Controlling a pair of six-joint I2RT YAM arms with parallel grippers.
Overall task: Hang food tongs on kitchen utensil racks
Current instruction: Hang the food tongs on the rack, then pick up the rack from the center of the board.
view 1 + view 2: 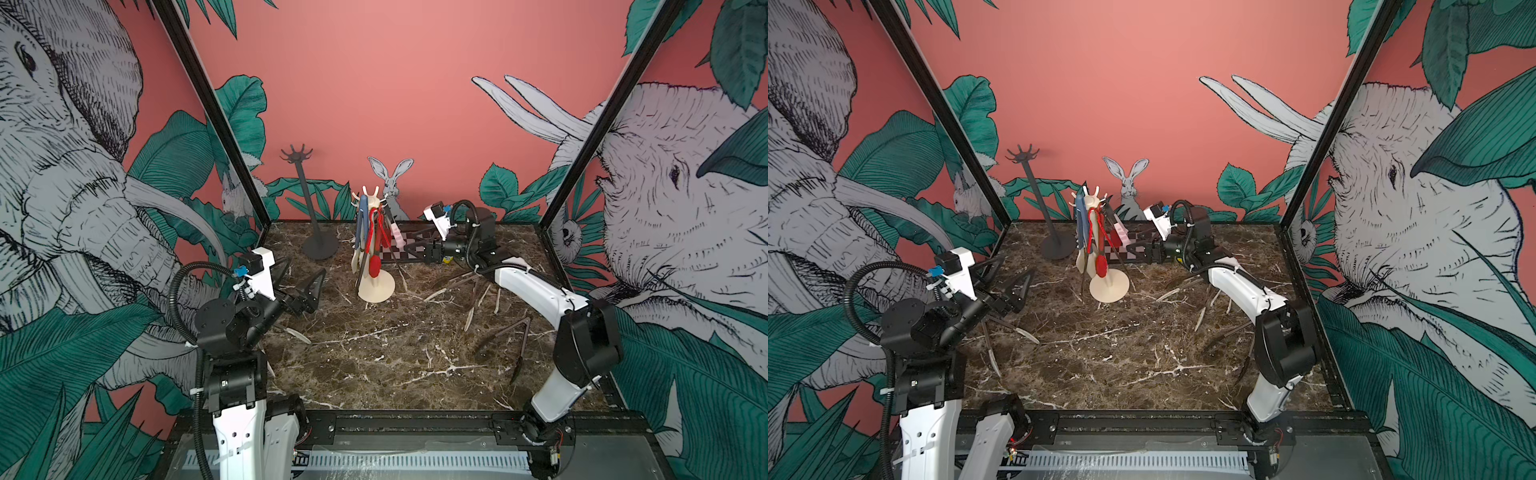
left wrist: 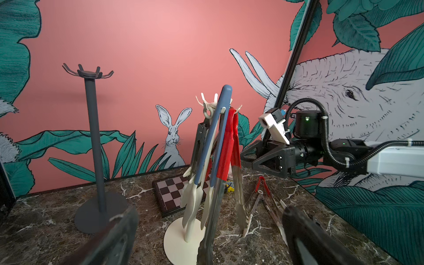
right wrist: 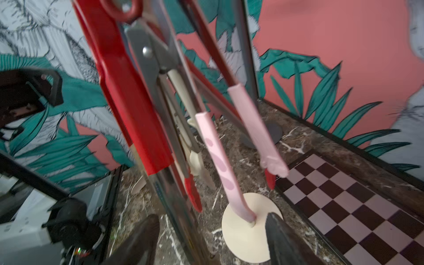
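The cream-white utensil rack [image 1: 380, 289] stands mid-table with several food tongs on its prongs: blue-armed ones [image 2: 218, 119], red-handled ones [image 3: 128, 103] and pink-tipped ones [image 3: 218, 160]. My right gripper [image 3: 211, 220] is close beside this rack [image 3: 243, 236], open. A blurred metal arm of the red-handled tongs runs between its fingers without being clamped. In both top views it sits just right of the rack [image 1: 411, 249] [image 1: 1138, 251]. My left gripper [image 2: 211, 212] [image 1: 305, 276] is open and empty, left of the rack. The dark grey rack [image 1: 306, 195] [image 2: 95, 137] stands bare behind.
Loose tongs lie on the marble right of centre [image 1: 473, 299], dark ones nearer the front right [image 1: 509, 332], and one pair by the left arm [image 1: 293, 330]. A checkered board [image 2: 172, 192] lies behind the cream rack. Patterned walls close in on three sides.
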